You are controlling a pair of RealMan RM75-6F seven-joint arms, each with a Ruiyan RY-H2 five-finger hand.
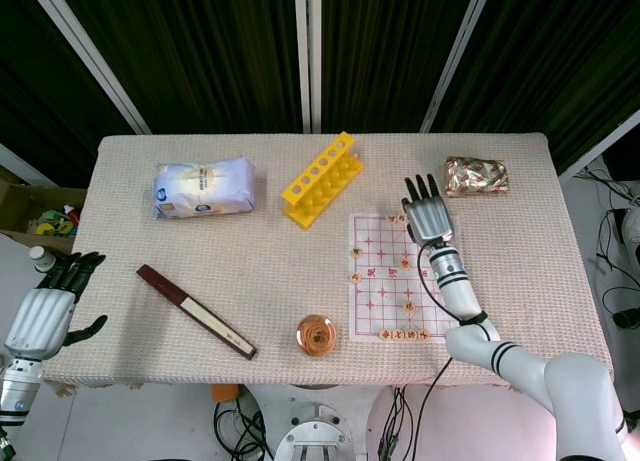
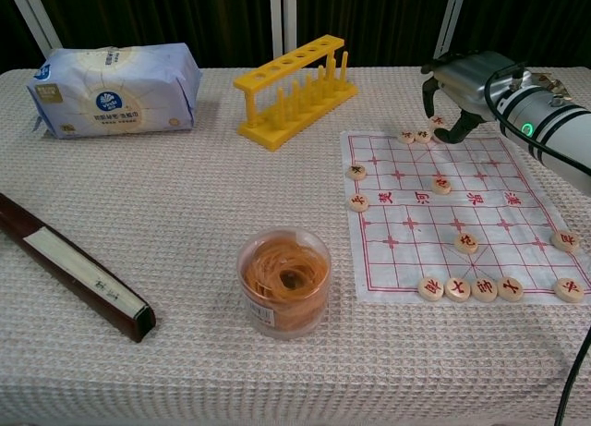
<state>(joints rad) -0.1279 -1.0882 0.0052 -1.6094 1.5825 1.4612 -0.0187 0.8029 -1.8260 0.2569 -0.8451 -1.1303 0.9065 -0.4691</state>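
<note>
My right hand [image 1: 427, 217] [image 2: 464, 79] hovers over the far edge of a paper Chinese-chess board [image 1: 372, 281] [image 2: 420, 250], fingers arched downward and apart. It holds one round wooden piece [image 2: 439, 121] up off the board, between thumb and fingers. Two more pieces [image 2: 415, 136] sit just left of the hand. Several other pieces are scattered over the board, with a row [image 2: 471, 288] along its near edge. My left hand [image 1: 44, 312] hangs off the table's front left corner, fingers apart, holding nothing.
A yellow test-tube rack [image 1: 320, 179] [image 2: 294, 91] stands left of the right hand. A foil packet [image 1: 476, 175] [image 2: 538, 80] lies behind it. A tissue pack [image 1: 203, 187] [image 2: 115, 89], a long dark box [image 1: 195, 311] [image 2: 74, 264] and a jar of rubber bands [image 1: 316, 335] [image 2: 284, 280] occupy the left and middle.
</note>
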